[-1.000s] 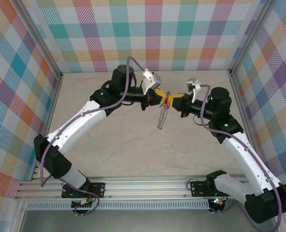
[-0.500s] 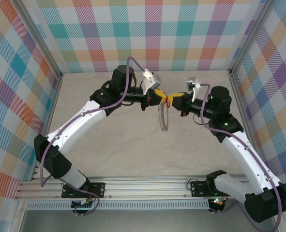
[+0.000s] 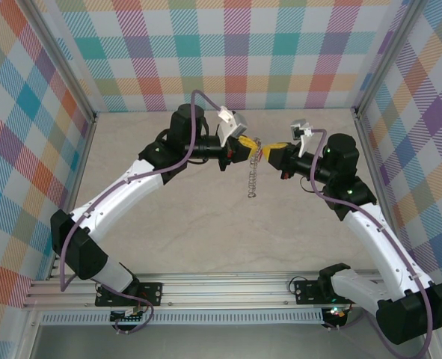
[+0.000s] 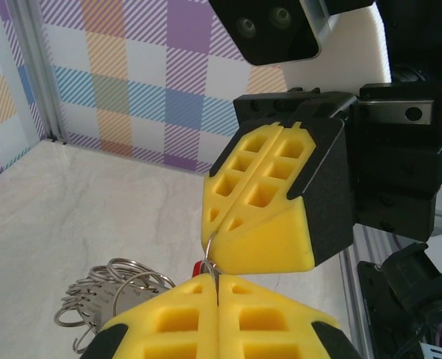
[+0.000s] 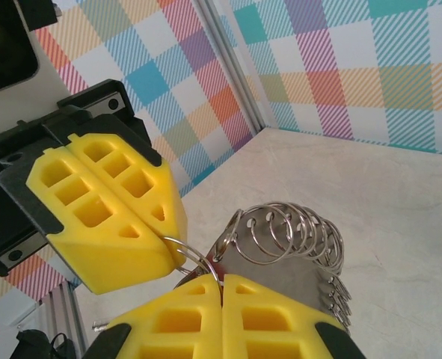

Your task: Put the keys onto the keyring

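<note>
**A:** Lighting looks bright and even from overhead, right? I only see soft, faint shadows under the arms (image 3: 123, 187) on the table (image 3: 206, 232).

**B:** Yep, no harsh glare, just little glints on the keyring (image 5: 288, 280). The nearest yellow pads (image 4: 168, 321) look soft up close. The frame posts (image 3: 59, 60) splay outward at the overhead view's edges.

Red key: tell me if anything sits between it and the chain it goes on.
Nothing visible does. The red key sits right at the thin ring pinched where the shut left claw and right claw meet, and the chain hangs freely just below them.
</note>
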### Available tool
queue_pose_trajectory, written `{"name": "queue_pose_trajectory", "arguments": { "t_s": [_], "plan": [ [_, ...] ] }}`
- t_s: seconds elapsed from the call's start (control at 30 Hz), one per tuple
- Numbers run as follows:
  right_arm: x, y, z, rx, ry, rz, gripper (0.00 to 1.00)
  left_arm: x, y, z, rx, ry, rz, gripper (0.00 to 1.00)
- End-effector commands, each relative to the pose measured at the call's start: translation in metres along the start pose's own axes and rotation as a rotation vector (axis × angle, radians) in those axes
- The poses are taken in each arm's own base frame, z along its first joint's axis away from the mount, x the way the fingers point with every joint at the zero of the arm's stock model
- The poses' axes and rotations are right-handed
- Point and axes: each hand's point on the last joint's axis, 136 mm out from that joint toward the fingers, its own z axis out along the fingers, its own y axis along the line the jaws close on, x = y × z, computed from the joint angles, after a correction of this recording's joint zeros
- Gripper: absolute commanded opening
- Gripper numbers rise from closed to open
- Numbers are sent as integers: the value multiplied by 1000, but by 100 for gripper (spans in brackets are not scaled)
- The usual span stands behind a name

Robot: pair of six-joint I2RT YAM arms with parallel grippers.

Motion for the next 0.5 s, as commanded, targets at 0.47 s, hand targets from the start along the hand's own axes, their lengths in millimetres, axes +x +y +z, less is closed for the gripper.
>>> {"name": "queue_pose_trajectory", "arguments": {
  "t_s": [0.47],
  "plan": [
    [-1, 0, 1, -41, 5, 16, 0, -49, -23, -18, 12, -191, 54, 0]
  ]
}}
